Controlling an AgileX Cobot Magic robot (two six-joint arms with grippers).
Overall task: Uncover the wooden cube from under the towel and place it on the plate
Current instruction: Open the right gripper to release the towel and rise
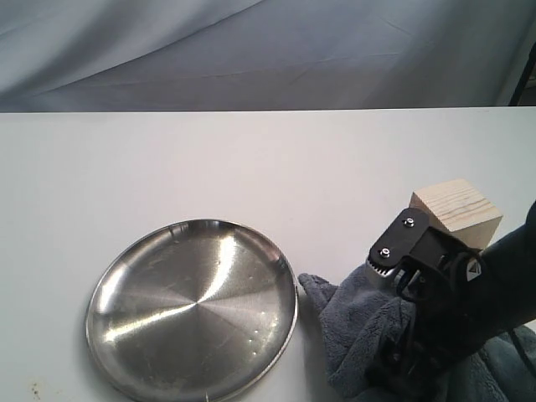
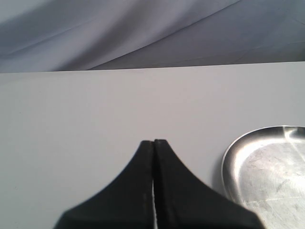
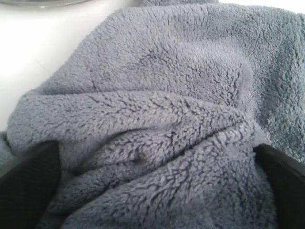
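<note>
The pale wooden cube (image 1: 456, 211) stands uncovered on the white table, at the right, just behind my right arm. In front of it the fluffy blue-grey towel (image 1: 356, 335) lies bunched up, to the right of the steel plate (image 1: 193, 310). My right gripper (image 1: 394, 268) hangs over the towel heap. In the right wrist view its fingers (image 3: 28, 181) stand wide apart, with folds of towel (image 3: 181, 71) filling the space between them. My left gripper (image 2: 154, 143) is shut on nothing above bare table, beside the plate (image 2: 271, 167). It does not show in the exterior view.
The white table (image 1: 209, 159) runs back to a draped grey-blue backdrop (image 1: 251, 50). A sliver of the plate's rim (image 3: 43, 2) shows beyond the towel in the right wrist view.
</note>
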